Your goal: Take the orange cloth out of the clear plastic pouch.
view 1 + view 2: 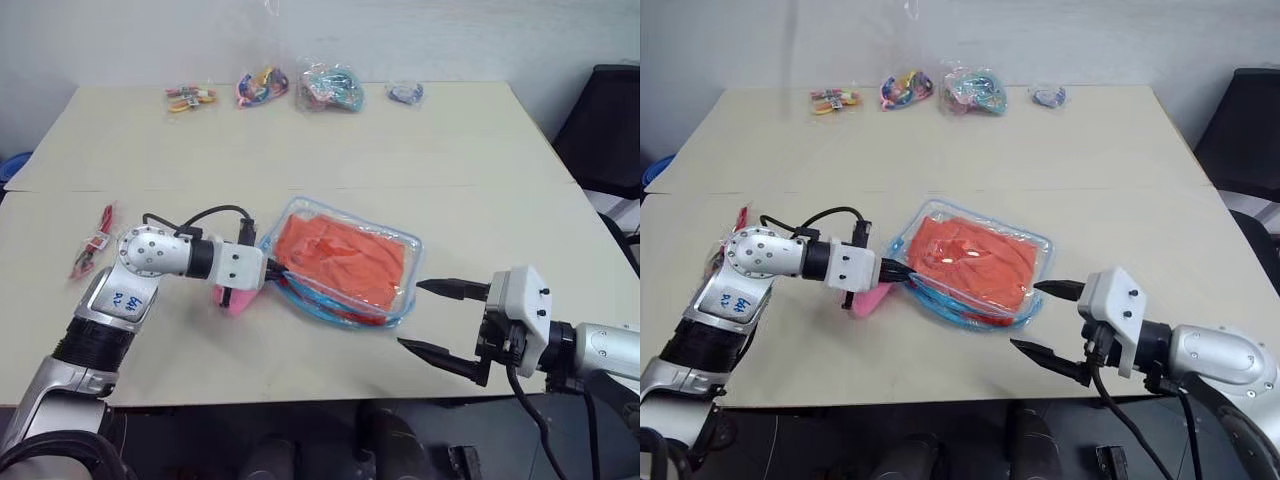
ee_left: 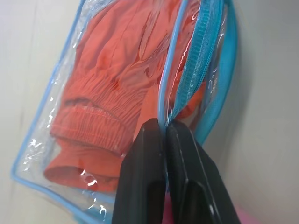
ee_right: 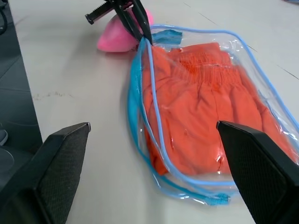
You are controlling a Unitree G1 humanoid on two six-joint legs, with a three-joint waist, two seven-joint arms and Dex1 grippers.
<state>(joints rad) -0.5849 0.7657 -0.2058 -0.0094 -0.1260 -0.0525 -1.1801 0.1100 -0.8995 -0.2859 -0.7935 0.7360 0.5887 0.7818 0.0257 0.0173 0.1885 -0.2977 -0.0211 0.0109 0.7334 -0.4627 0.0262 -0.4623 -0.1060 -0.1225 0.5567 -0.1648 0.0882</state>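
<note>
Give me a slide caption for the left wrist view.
Left gripper pinches the blue zipper edge of the clear plastic pouch, orange cloth inside.

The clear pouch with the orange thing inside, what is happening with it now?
The robot's left claw is shut on the blue zipper edge of the clear plastic pouch, which lies on the table. The orange cloth is inside it, not yet taken out. The right claw is open, near the pouch's other end, touching nothing.

- Looking like a lab or test room: a plain pale table point(image 1: 480, 190) standing against a bare wall.
- A black chair point(image 1: 610, 130) sitting beside it.
- Small bags of trinkets point(image 1: 330, 88) lying in a row.
</note>
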